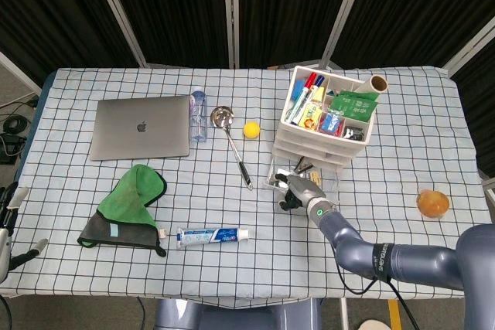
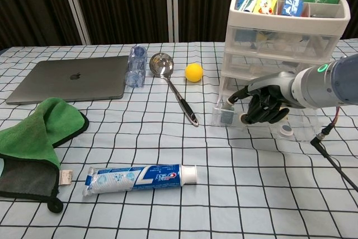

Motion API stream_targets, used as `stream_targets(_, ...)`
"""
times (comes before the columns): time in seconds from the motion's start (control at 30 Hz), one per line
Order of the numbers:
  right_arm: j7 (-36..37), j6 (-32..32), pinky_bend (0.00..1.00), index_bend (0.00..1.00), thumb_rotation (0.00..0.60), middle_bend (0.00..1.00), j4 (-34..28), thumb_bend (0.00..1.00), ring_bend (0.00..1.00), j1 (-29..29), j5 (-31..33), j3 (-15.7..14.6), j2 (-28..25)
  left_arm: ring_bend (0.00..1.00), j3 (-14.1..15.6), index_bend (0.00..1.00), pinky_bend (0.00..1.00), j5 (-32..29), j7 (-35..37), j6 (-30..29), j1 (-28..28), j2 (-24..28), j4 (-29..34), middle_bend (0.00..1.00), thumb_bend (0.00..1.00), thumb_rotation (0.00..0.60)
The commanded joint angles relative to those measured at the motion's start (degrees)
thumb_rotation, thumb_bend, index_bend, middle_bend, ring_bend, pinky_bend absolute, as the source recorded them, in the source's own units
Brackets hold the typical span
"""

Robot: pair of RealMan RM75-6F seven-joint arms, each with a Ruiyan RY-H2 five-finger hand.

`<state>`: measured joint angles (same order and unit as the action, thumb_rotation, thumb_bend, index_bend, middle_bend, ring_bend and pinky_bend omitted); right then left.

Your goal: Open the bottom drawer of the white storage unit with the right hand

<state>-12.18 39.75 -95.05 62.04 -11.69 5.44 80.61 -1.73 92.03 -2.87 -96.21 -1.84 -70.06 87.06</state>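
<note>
Fingers of the right hand are curling tight over the front wall of the clear bottom drawer, which is sticking out from under the white unit just behind them, resting on the counter. Left hand is hanging off the counter's edge; its fingers' state I cannot tell.

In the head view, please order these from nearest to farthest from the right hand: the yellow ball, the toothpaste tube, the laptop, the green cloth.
Measured from the right hand at the bottom drawer:
1. Toothpaste tube, on its left, toward the table's front edge.
2. Yellow ball, beyond it, beside the storage unit. Nearly as near as the tube; hard to call.
3. Laptop, far left, at the back.
4. Green cloth, far left, at the front.
</note>
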Motion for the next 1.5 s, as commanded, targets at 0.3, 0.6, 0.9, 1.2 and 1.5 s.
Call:
stream_targets(0.3, -2.3, 4.5, 0.90, 0.26, 0.600, 1.00, -2.4, 0.64, 1.00, 0.8, 2.8, -1.8, -0.9, 0.00, 0.2, 0.00, 0.00, 0.8, 0.5, -0.9, -0.2, 0.1, 0.0, 0.00, 0.00, 0.600)
stream_targets(0.6, -3.0, 6.2, 0.90, 0.26, 0.600, 1.00, -3.6, 0.64, 1.00, 0.1, 4.3, -2.2, -2.3, 0.00, 0.5, 0.00, 0.00, 1.6, 1.0, -1.4, -0.3, 0.3, 0.1, 0.00, 0.00, 0.600)
stream_targets(0.9, -2.6, 6.7, 0.90, 0.26, 0.600, 1.00, -4.2, 0.64, 1.00, -1.5, 3.6, -1.9, -3.6, 0.00, 0.7, 0.00, 0.00, 2.0, 1.1, -1.7, -0.4, 0.3, 0.1, 0.00, 0.00, 0.600)
stream_targets(1.2, -2.2, 6.6, 0.90, 0.25, 0.600, 1.00, -5.2, 0.61, 1.00, -2.8, 1.6, -1.2, -4.1, 0.00, 0.7, 0.00, 0.00, 2.0, 1.2, -1.8, -0.4, 0.4, 0.1, 0.00, 0.00, 0.600)
stream_targets(1.5, -0.9, 11.4, 0.90, 0.22, 0.600, 1.00, -12.4, 0.55, 1.00, -5.7, -5.7, 0.7, -7.0, 0.00, 0.6, 0.00, 0.00, 2.2, 1.7, -2.4, -0.6, 0.5, 0.0, 0.00, 0.00, 0.600)
